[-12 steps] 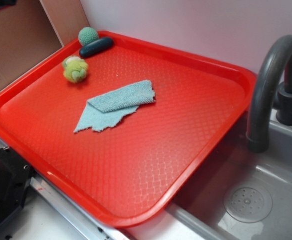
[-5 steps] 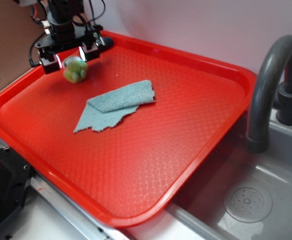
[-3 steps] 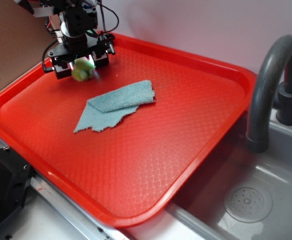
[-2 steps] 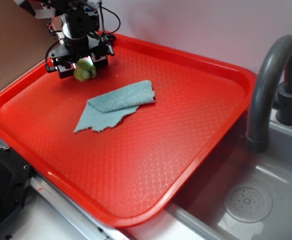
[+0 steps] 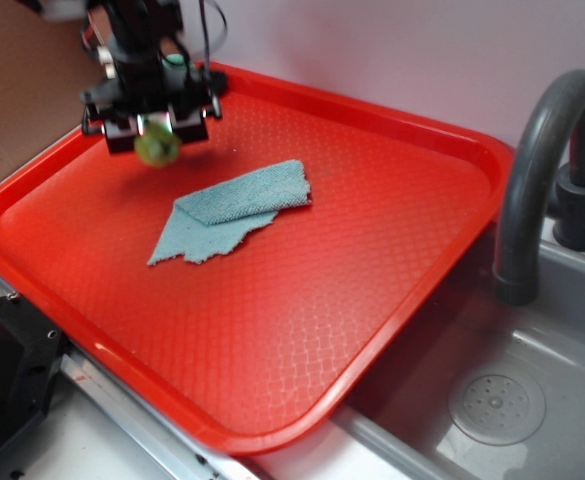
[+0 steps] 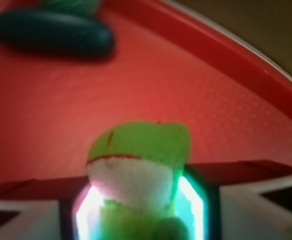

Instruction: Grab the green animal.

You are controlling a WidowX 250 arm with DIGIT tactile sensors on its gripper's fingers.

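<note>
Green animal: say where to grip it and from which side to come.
Grip the green animal across its soft round middle, coming straight down from above. It is a small lumpy plush with no handle, so any squeeze across the body should hold. The hand already has it that way, shut on its upper part, and the toy appears to hang beneath, off the red tray.

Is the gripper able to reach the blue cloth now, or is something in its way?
Probably not for grasping: the gripper is shut on the green animal. The blue cloth lies uncovered on the red tray.
</note>
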